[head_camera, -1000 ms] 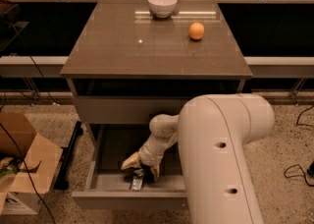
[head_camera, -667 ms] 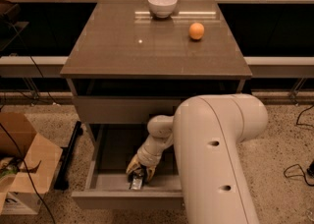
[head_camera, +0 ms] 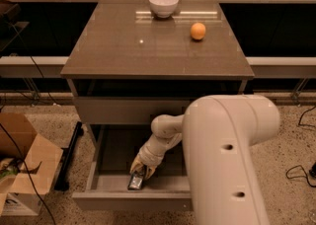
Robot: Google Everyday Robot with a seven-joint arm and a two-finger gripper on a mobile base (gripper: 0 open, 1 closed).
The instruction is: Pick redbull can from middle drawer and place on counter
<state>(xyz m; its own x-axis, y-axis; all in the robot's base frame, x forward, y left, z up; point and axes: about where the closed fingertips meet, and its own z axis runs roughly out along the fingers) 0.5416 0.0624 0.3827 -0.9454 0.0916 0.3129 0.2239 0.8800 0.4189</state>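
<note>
Closed since a second ago: gripper (head_camera: 142, 173) down in the open middle drawer (head_camera: 108, 201), nearer its front wall, fingers (head_camera: 150, 169) drawn narrower and pinching the upper end of the redbull can (head_camera: 136, 183). Can lying on the drawer floor just behind the front panel, left of centre. Up on the counter (head_camera: 123, 46): white bowl (head_camera: 163, 5) at the back edge, orange (head_camera: 198, 31) to its right, well apart.

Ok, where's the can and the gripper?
redbull can (head_camera: 135, 183): camera view, its silver side, inside the middle drawer (head_camera: 128, 202).
gripper (head_camera: 141, 171): camera view, its tip, in the drawer, by the can.
</note>
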